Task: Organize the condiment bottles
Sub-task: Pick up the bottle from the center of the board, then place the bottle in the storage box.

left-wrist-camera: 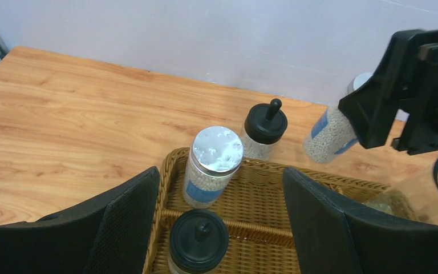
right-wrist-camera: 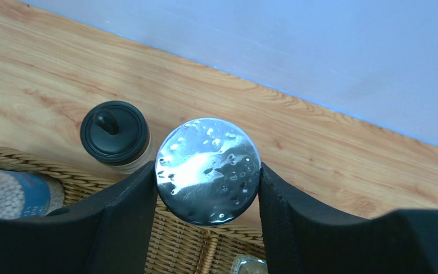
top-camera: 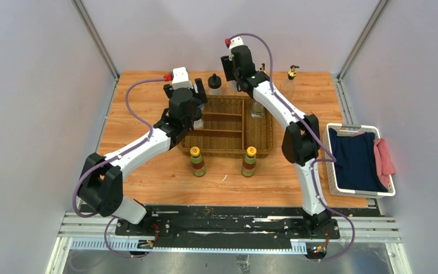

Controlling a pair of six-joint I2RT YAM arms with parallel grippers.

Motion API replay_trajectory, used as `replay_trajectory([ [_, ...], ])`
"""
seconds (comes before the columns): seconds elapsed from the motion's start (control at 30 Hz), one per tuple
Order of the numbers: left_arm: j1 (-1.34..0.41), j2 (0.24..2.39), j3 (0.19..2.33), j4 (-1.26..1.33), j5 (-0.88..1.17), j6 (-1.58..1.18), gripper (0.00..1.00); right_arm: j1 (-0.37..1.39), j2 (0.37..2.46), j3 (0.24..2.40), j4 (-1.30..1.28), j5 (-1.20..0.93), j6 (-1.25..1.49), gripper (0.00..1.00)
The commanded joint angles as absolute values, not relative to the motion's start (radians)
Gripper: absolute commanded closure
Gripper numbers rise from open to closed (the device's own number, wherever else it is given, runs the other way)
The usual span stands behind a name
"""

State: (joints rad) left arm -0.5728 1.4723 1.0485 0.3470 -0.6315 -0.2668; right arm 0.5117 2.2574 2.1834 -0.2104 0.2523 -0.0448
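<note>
Right tool (right-wrist-camera: 206,178) clamps a silver-lidded jar (right-wrist-camera: 208,165); left tool (left-wrist-camera: 221,180) spread wide above basket (left-wrist-camera: 256,200).

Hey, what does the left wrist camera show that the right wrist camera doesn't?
Only the left wrist view shows a black-capped bottle standing inside the basket, plus the pellet-filled side of the gripped jar, tilted. Only the right wrist view shows the right gripper pressed on both sides of that jar's silver lid, seen from above. Both show the second black-capped bottle on the table just beyond the basket, and the blue-labelled jar inside it.
</note>
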Motion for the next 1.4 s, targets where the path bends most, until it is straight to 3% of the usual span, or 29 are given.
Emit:
replay_trajectory([
  [0.0, -0.578, 1.450, 1.035, 0.373, -0.639, -0.282, 0.18, 0.533, 2.145, 2.155, -0.131, 0.278, -0.074, 1.00],
  [0.7, -0.577, 1.401, 1.019, 0.371, -0.646, -0.275, 0.19, 0.617, 1.871, 1.800, -0.051, 0.278, -0.006, 1.00],
  [1.37, -0.578, 1.381, 1.003, 0.373, -0.645, -0.279, 0.20, 0.632, 1.879, 1.677, 0.029, 0.279, 0.036, 1.00],
])
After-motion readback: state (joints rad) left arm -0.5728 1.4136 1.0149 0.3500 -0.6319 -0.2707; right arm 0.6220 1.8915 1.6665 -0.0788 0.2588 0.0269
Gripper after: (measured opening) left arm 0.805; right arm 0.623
